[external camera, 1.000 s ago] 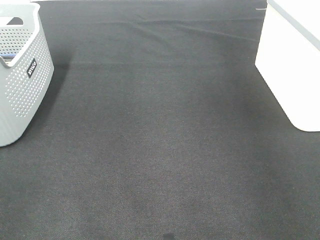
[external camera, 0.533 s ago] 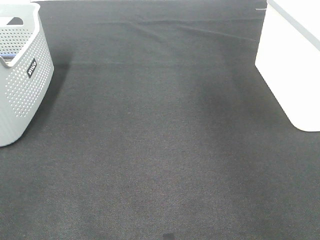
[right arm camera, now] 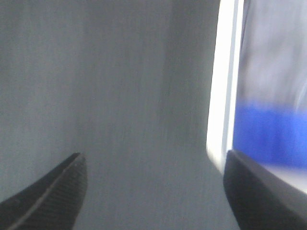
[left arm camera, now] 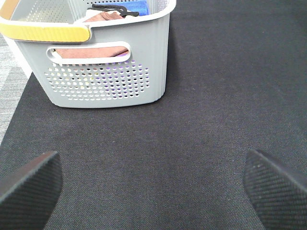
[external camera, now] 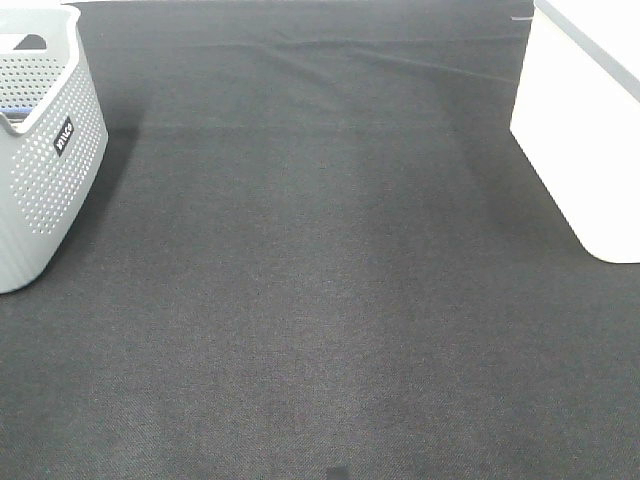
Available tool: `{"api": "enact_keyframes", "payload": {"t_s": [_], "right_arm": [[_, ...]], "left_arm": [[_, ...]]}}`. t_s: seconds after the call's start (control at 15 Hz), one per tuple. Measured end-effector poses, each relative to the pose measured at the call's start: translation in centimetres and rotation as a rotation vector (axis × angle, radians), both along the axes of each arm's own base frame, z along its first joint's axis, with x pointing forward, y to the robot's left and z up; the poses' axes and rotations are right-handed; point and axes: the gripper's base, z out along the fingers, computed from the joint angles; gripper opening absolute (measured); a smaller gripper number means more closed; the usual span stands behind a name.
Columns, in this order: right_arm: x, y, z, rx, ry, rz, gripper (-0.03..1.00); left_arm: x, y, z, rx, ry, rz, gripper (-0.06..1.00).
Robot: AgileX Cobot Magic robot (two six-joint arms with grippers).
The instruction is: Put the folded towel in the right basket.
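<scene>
The right basket (external camera: 585, 120) is white and stands at the mat's right edge. The blurred right wrist view shows its rim (right arm camera: 223, 96) with a blue patch (right arm camera: 268, 134) inside; I cannot tell what that is. My right gripper (right arm camera: 153, 191) is open and empty beside that rim. My left gripper (left arm camera: 153, 191) is open and empty over the mat, short of the grey perforated basket (left arm camera: 105, 81). That basket holds a pinkish-brown folded towel (left arm camera: 91, 51) and a blue cloth (left arm camera: 132, 6). Neither gripper shows in the exterior view.
The grey basket (external camera: 45, 190) stands at the left edge of the black mat (external camera: 320, 280). It has a yellow handle (left arm camera: 48, 32). A slight crease runs across the far side of the mat (external camera: 330, 52).
</scene>
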Motion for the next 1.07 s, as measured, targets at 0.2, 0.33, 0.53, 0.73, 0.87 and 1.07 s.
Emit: {"api": "enact_keyframes", "payload": {"t_s": [0.2, 0.33, 0.53, 0.73, 0.87, 1.07], "right_arm": [[-4.0, -0.5, -1.5, -0.005, 0.069, -0.003, 0.74], [-8.2, -0.9, -3.2, -0.010, 0.124, -0.007, 0.74], [-15.8, -1.8, -7.2, -0.014, 0.214, -0.022, 0.74], [-21.3, -2.4, -10.4, -0.011, 0.193, -0.026, 0.74], [-24.3, -2.8, -11.6, -0.004, 0.134, -0.026, 0.74], [-27.6, -3.3, -11.8, -0.010, -0.085, 0.012, 0.74]], "left_arm": [[0.0, 0.0, 0.0, 0.000, 0.000, 0.000, 0.97], [0.0, 0.0, 0.0, 0.000, 0.000, 0.000, 0.97], [0.0, 0.0, 0.0, 0.000, 0.000, 0.000, 0.97], [0.0, 0.0, 0.0, 0.000, 0.000, 0.000, 0.97], [0.0, 0.0, 0.0, 0.000, 0.000, 0.000, 0.97], [0.0, 0.0, 0.0, 0.000, 0.000, 0.000, 0.97]]}}
